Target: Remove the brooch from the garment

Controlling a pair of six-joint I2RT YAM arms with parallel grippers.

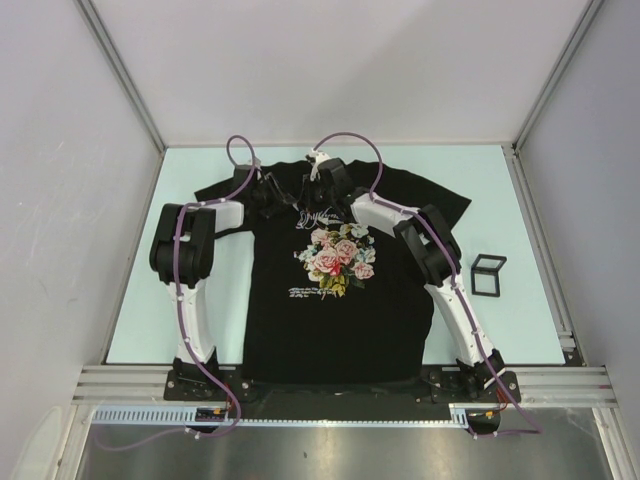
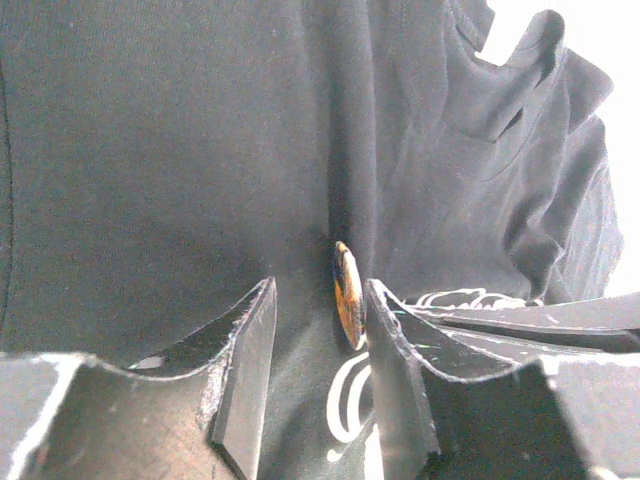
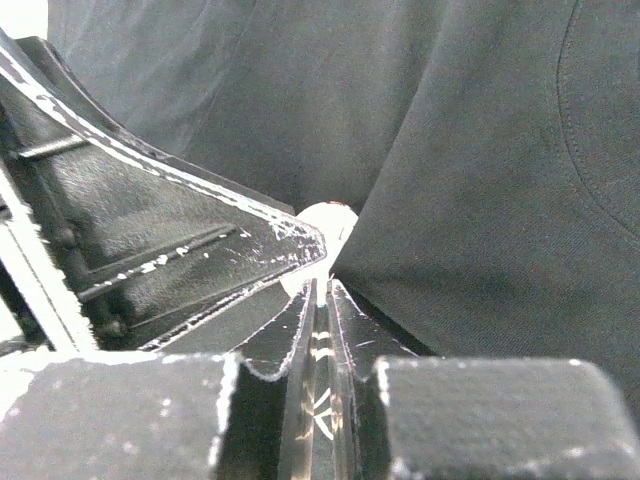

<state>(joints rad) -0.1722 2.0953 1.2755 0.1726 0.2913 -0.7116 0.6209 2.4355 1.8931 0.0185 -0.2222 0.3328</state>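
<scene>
One glossy oval brooch [image 2: 349, 293] between spread left jaws; right jaws pinching wrinkled black garment [image 2: 180, 150].

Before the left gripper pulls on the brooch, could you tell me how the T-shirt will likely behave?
Probably floppy: the T-shirt lies in soft folds beside the brooch. It will likely tent up with the brooch rather than stay flat, as the cloth looks thin. It should slide easily on the smooth table.

I see a black garment [image 1: 330, 320] printed with pink-and-white roses, green leaves and white cursive lettering. The brooch [image 2: 348, 293] is mottled orange-brown. The table [image 1: 500, 200] is pale mint green; the small frame [image 1: 488, 274] is black.
</scene>
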